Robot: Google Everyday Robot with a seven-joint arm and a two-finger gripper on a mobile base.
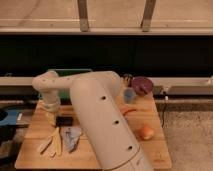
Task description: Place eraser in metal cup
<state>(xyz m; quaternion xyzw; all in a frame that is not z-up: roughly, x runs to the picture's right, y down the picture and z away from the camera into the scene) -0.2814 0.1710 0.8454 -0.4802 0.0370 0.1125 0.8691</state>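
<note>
Lab-like test bay: wooden table (pixel 152 150) below a windowed wall (pixel 112 15), pincer (pixel 52 114) over its left end.

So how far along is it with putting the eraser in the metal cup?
The eraser lies on the table, so nothing is placed. In hand: the end effector is down beside it; a grip isn't clear. Left: lifting it and carrying it across to the metal cup at the back.
</note>
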